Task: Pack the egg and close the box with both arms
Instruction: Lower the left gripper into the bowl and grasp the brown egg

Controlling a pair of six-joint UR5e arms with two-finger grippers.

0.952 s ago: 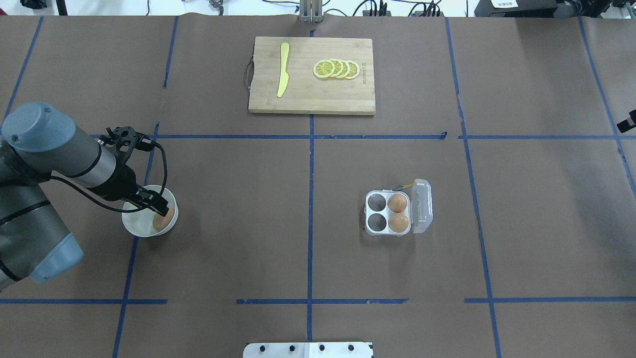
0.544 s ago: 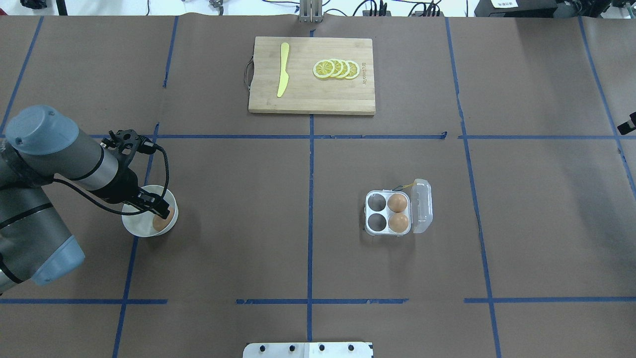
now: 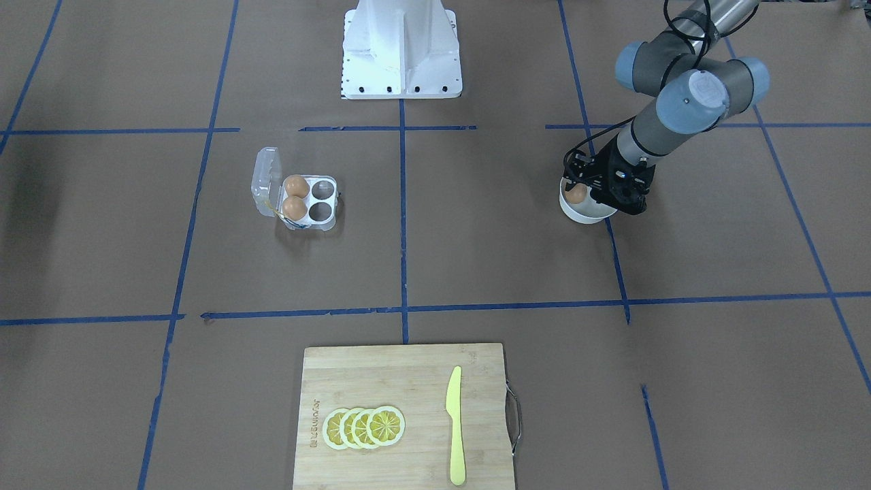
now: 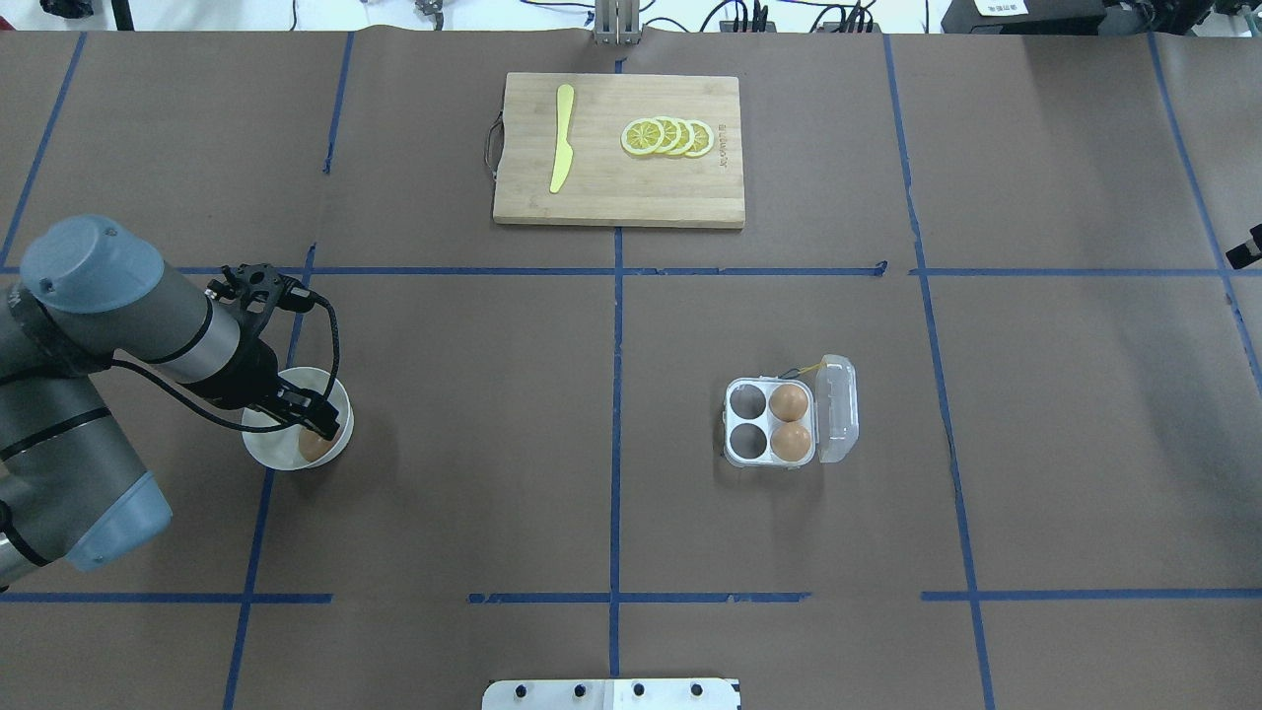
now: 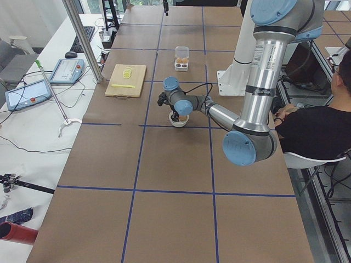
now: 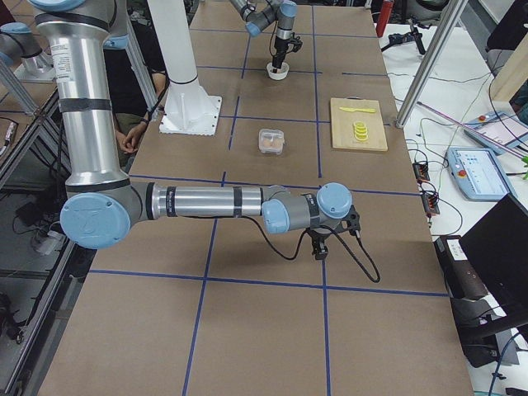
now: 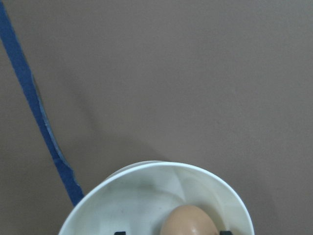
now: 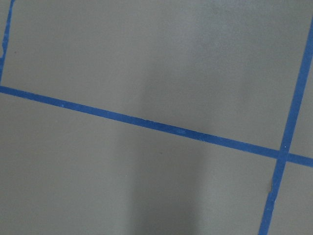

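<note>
One tan egg [image 4: 314, 446] lies in a round white bowl [image 4: 264, 449] at the left of the table. My left gripper [image 4: 317, 426] reaches down into the bowl. In the left wrist view its two black fingertips [image 7: 225, 232] stand wide apart on either side of the egg [image 7: 190, 221], so it is open. The clear box [image 4: 732, 434] sits right of centre with its lid [image 4: 838, 409] swung open to the right. Two eggs [image 4: 789, 402] fill its right cells and the two left cells are empty. My right gripper [image 6: 318, 247] hovers over bare table, and I cannot tell its state.
A wooden cutting board [image 4: 611, 197] at the far centre carries a yellow knife [image 4: 562, 138] and lemon slices [image 4: 667, 136]. The robot's white base [image 3: 400, 47] stands at the near edge. Blue tape lines cross the brown table cover.
The left arm's wrist has shifted slightly and the gripper has sunk lower into the bowl, covering more of the egg. The box and its eggs have not moved.
</note>
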